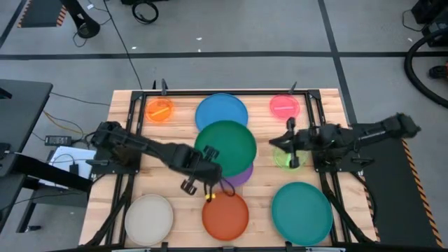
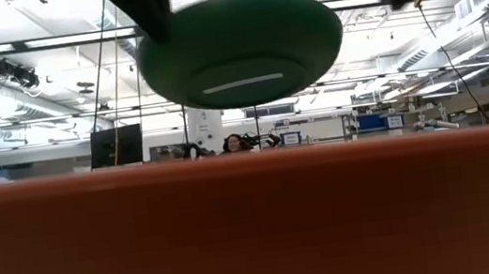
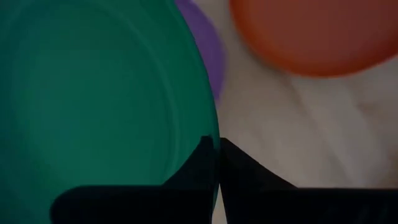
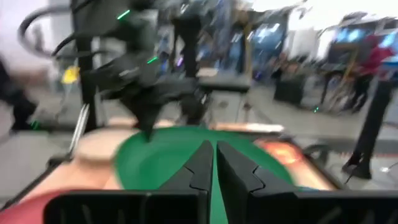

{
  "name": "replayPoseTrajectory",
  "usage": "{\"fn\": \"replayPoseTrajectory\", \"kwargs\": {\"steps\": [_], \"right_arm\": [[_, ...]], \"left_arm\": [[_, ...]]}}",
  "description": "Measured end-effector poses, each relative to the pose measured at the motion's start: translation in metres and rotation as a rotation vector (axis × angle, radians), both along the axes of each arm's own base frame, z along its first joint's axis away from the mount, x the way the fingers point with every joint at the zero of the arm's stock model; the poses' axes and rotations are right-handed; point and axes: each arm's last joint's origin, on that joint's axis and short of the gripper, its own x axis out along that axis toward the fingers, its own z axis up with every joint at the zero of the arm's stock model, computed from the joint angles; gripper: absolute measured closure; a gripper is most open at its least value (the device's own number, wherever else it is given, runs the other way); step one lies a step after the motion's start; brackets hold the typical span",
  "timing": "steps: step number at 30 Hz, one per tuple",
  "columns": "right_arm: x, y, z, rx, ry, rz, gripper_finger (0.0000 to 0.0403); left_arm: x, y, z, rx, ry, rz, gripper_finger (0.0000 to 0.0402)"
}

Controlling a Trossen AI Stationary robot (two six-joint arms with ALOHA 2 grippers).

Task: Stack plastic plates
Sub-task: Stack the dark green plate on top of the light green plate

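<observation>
While the left gripper (image 1: 210,155) sits over the middle of the wooden table (image 1: 126,105), its fingers (image 3: 202,165) are pinched on the rim of the dark green plate (image 1: 225,145), which is lifted clear of the surface — the low view shows its underside (image 2: 241,52) hanging in the air above the near edge of the orange-red plate (image 2: 256,225). In the high view the dark green plate overlaps the near edge of the blue plate (image 1: 221,110) and hides most of the purple plate (image 1: 241,175), of which only a sliver shows at the near right; the left wrist view likewise shows purple (image 3: 208,50) peeking out just past the green rim (image 3: 106,93). The orange-red plate (image 1: 225,214) lies near the front edge, with the cream plate (image 1: 148,218) to its left and the teal plate (image 1: 302,213) to its right, all three apart from each other. At the back, the translucent orange plate (image 1: 159,110) lies left of the blue one and the pink plate (image 1: 284,106) right of it. The right gripper (image 1: 290,149) hovers over the lime plate (image 1: 285,159) on the right side, fingers (image 4: 202,165) drawn close together — nothing between them that I can make out.
</observation>
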Motion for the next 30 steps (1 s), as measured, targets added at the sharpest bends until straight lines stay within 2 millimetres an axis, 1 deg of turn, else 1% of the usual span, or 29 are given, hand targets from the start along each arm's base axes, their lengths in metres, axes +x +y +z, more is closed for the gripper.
{"fn": "replayPoseTrajectory", "kwargs": {"steps": [4, 7, 11, 14, 16, 18, 21, 26, 30], "right_arm": [[0.033, 0.027, 0.023, -0.111, 0.272, -0.004, 0.0344], [0.051, 0.049, 0.044, -0.21, 0.483, 0.001, 0.032], [0.068, 0.069, 0.069, -0.291, 0.715, 0.005, 0.0281], [0.078, 0.076, 0.078, -0.351, 0.841, 0.008, 0.0248], [0.087, 0.077, 0.078, -0.393, 0.889, 0.01, 0.0226], [0.095, 0.079, 0.074, -0.43, 0.926, 0.046, 0.0208], [0.106, 0.081, 0.067, -0.45, 0.953, 0.072, 0.0194], [0.116, 0.079, 0.05, -0.459, 1.047, 0.085, 0.0203], [0.118, 0.078, 0.048, -0.467, 1.051, 0.065, 0.0221]], "left_arm": [[0.008, 0.016, 0.001, -0.053, -0.008, -0.037, 0.0389], [0.011, 0.025, 0.001, -0.051, -0.011, -0.064, 0.0389], [0.012, 0.032, 0.001, -0.041, -0.004, -0.069, 0.0389], [0.012, 0.03, 0.001, -0.013, -0.007, -0.137, 0.0389], [0.014, 0.028, 0.002, -0.006, -0.024, -0.178, 0.0389], [0.015, 0.026, 0.003, -0.006, -0.039, -0.191, 0.0389], [0.015, 0.027, 0.003, -0.006, -0.038, -0.187, 0.0389], [0.019, 0.027, 0.004, 0.009, -0.086, -0.17, 0.0389], [0.018, 0.029, 0.004, 0.008, -0.078, -0.168, 0.0389]]}}
